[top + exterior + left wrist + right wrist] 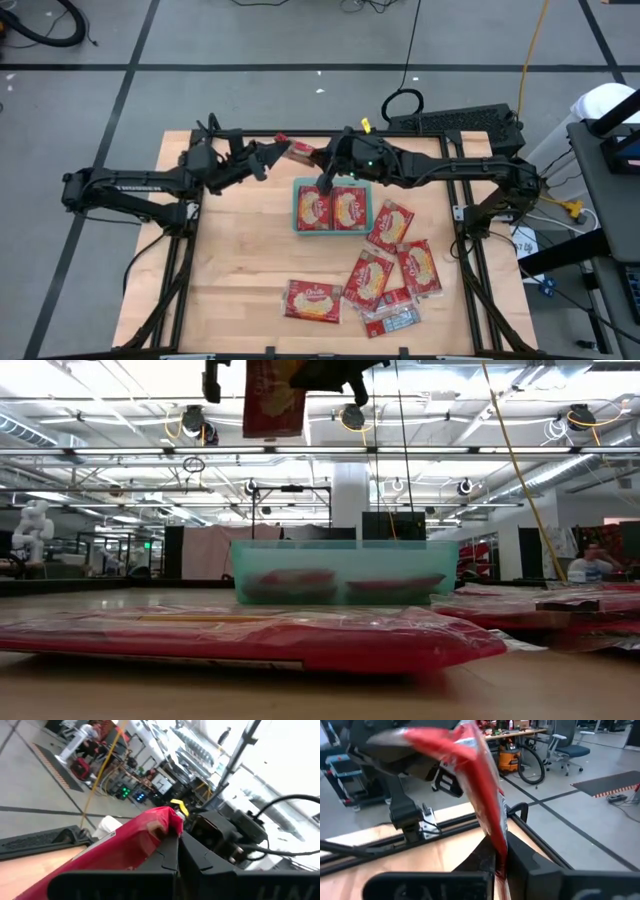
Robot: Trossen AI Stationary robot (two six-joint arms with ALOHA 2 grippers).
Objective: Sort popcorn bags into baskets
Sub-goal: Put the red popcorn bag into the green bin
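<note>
High view showed one popcorn bag pinched by both left hand and right hand, just behind the tray.

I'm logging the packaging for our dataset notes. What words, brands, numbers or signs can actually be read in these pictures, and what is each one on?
No text can be read for certain.
Popcorn bags on the table: a pale logo on each red face, too small to read.
Bags in the teal tray: the same, unreadable.
The bag gripped by both the left end effector and the right end effector: print blurred.
Left arm: faint white lettering, illegible.
</note>
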